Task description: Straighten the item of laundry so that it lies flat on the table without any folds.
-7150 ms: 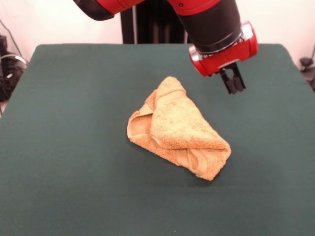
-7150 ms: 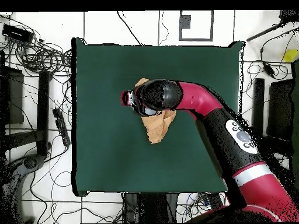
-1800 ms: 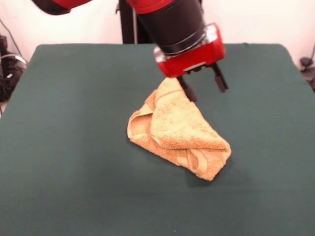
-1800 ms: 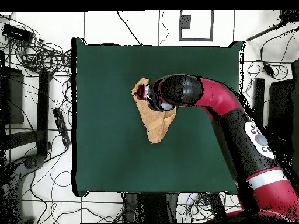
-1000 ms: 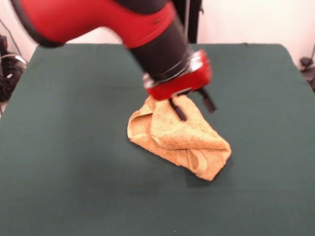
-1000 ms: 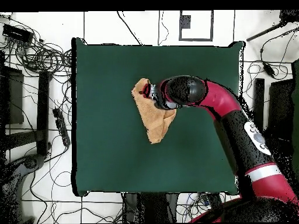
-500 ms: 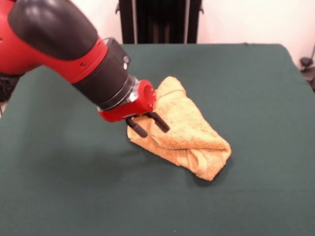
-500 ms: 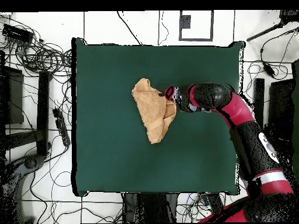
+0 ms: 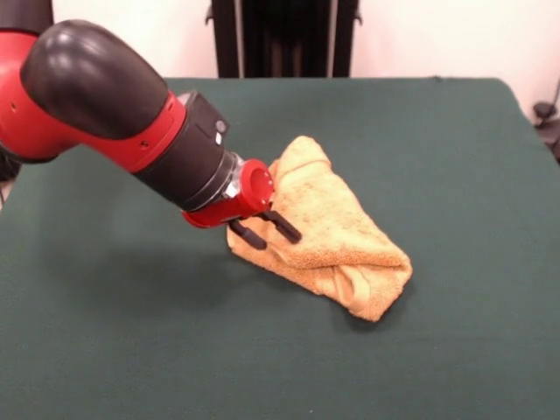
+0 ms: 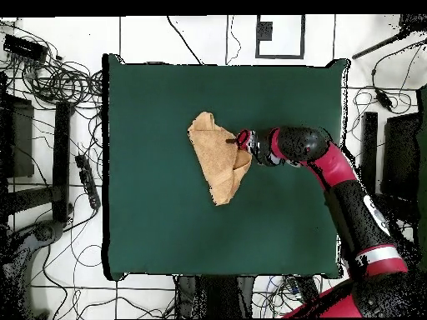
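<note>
Tangled black cables (image 10: 50, 79) lie over the pale tiled floor (image 10: 379, 275) on both sides, densest at the upper left of the overhead view. A dark framed square (image 10: 279, 36) sits on the floor at the top. Front view: black upright column (image 9: 282, 38) against a white wall (image 9: 437, 35).

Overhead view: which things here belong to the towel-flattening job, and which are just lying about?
Job: folded golden-orange towel; dark green table; claw, open at the towel's edge.
Lying about: cables on the floor; black stands beside the table.
</note>
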